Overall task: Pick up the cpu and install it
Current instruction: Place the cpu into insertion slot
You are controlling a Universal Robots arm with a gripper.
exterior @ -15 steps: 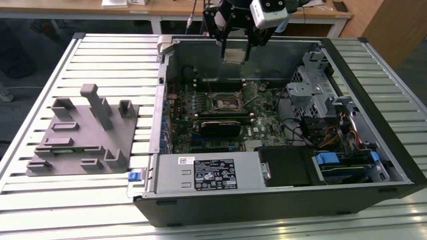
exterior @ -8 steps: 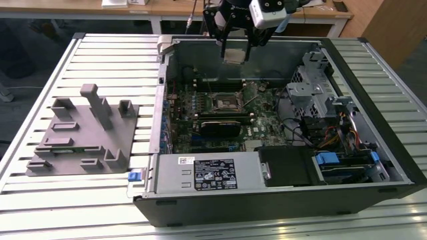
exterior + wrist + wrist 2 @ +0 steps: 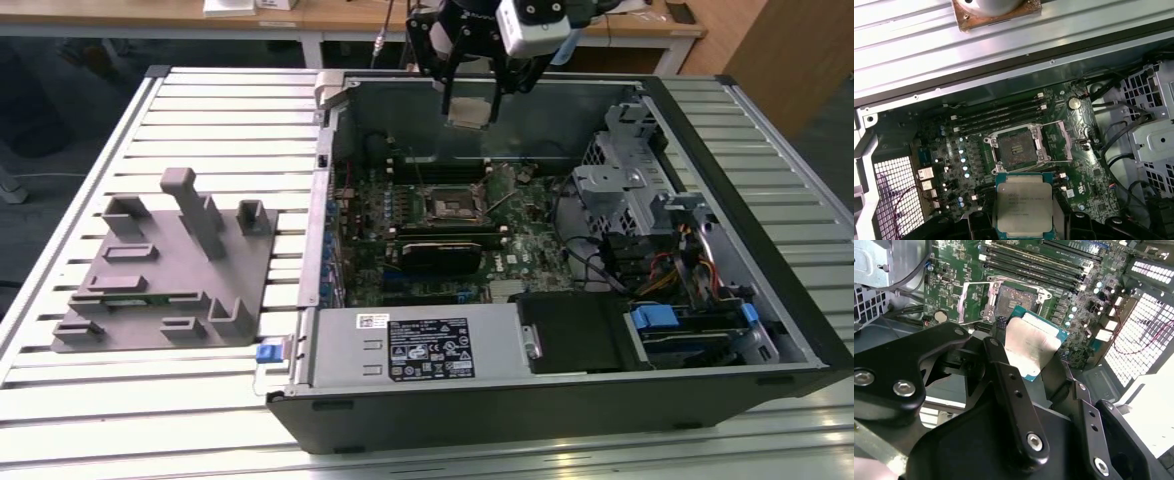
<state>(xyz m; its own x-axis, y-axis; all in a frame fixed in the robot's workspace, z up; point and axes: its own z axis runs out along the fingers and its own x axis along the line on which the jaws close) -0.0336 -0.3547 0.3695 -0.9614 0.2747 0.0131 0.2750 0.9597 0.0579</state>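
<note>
The cpu (image 3: 469, 112) is a thin square chip with a pale silvery top and a green rim. It hangs in the air over the rear of the open computer case (image 3: 801, 300), and my gripper (image 3: 471, 100) is shut on its edges. In both wrist views the cpu (image 3: 1032, 346) (image 3: 1024, 204) sits between the black fingers (image 3: 1004, 375), above the green motherboard (image 3: 949, 150). The empty socket (image 3: 1016, 149) (image 3: 1015, 299) (image 3: 447, 207) has its metal frame swung open and lies below and ahead of the chip.
A grey plastic fixture (image 3: 160, 270) with upright blocks stands on the slatted table at the exterior view's left. Inside the case are memory slots (image 3: 999, 117), a power supply (image 3: 414, 345), a metal drive cage (image 3: 641, 190) and loose cables (image 3: 667, 270).
</note>
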